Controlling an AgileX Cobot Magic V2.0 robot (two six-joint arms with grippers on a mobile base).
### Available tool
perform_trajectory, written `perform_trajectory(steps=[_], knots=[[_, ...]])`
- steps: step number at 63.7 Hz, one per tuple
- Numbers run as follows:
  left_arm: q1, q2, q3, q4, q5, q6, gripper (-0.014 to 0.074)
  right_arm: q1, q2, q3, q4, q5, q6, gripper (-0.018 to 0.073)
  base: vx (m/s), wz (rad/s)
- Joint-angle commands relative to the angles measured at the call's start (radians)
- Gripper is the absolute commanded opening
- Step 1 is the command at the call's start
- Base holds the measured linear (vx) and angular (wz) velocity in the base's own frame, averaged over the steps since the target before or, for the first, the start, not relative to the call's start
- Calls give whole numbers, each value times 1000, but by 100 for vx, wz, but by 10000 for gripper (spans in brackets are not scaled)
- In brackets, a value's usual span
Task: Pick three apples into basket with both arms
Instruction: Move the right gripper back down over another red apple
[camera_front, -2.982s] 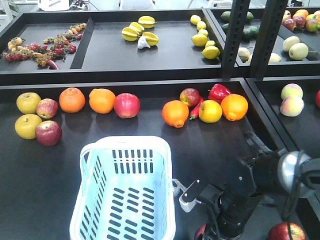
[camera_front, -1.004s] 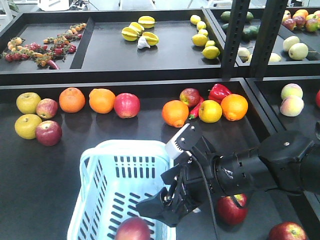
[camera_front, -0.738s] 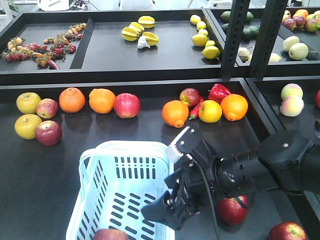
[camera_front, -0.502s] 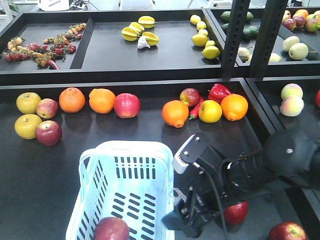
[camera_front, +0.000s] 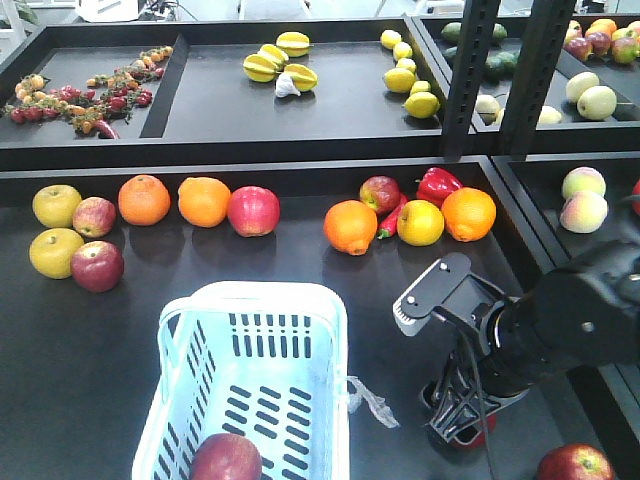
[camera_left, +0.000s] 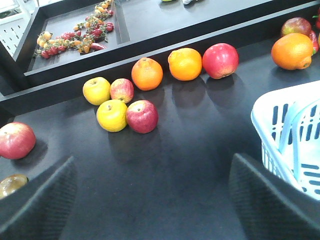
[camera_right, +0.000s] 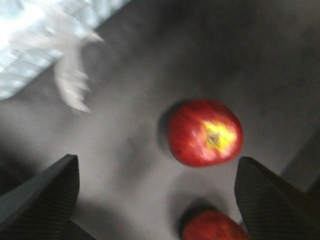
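Right gripper (camera_right: 155, 170) is spread wide with nothing in it, hanging over an apple (camera_right: 205, 132) that sits near the shelf's (camera_front: 90, 360) front edge, just right of the basket (camera_front: 250, 293). Left gripper (camera_left: 152, 165) is wide open and empty too. One apple (camera_front: 226, 458) lies in the basket (another apple (camera_front: 573, 463) waits at the front right corner). We'd centre the jaws on it first, since it looks off to one side. Then drop straight and close gently so it doesn't roll.
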Motion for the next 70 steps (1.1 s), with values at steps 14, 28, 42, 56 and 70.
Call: perform_trajectory(steps=[14, 28, 42, 56, 70], knots=[[-2, 8, -23, 31, -50, -12, 585, -15, 117, -30, -80, -55, 68, 596, 0, 0], [-2, 8, -23, 31, -50, -12, 585, -144, 159, -31, -54, -96, 68, 596, 0, 0], [-2, 8, -23, 31, -50, -12, 585, -202, 167, -31, 23, -156, 1, 595, 0, 0], [-2, 8, -23, 31, -50, -12, 585, -202, 167, -31, 76, -182, -43, 595, 0, 0], [-2, 8, -23, 31, -50, -12, 585, -202, 201, -31, 69, -206, -43, 595, 0, 0]])
